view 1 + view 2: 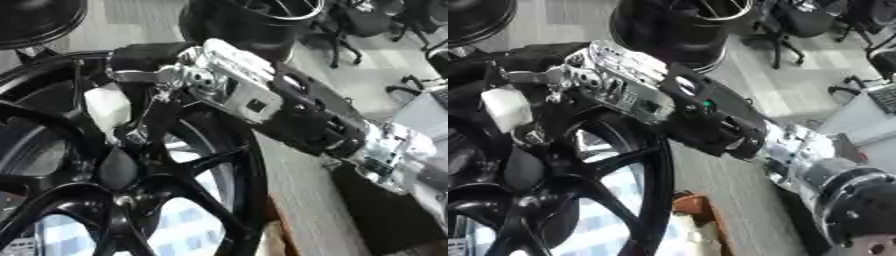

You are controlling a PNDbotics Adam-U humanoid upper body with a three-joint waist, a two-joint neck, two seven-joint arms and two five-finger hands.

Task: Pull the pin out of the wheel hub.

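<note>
Hub [122, 172] at black wheel [236, 170] centre; right hand [175, 75] over spokes, fingers reaching down beside white block [107, 106], grip unclear.

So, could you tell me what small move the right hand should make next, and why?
Probably a short pull up and away from the wheel: the right hand already sits over the spokes, fingers reaching down beside a white piece. Whether the pin is gripped is hidden.

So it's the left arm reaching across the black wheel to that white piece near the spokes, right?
Not the left. The arm comes in from the right side, so it is the right hand reaching over the black wheel to the white piece; the left eye view shows it.
</note>
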